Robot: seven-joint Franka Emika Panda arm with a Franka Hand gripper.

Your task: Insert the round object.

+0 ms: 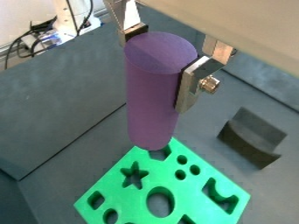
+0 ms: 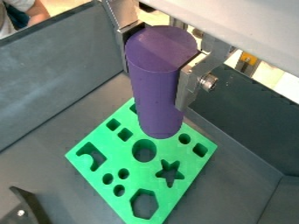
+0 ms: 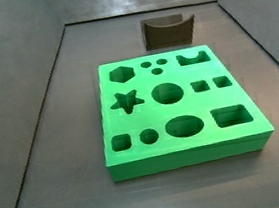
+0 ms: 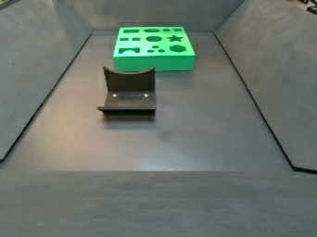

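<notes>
My tool (image 1: 162, 63) is clamped on the purple cylinder (image 1: 155, 87), holding it upright between the fingers (image 1: 194, 83), above the green block (image 2: 135, 166).

The gripper (image 1: 163, 63) holds the cylinder (image 1: 153, 87) upright above the block (image 1: 163, 191), clear of its holes, in both wrist views. In both side views the fixture (image 4: 128, 91) stands on the floor just beside the block, apart from it.

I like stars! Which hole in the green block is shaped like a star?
The star hole near one edge of the green block, beside the big round hole. It alone has five points. The gripper holds the purple cylinder above.
</notes>
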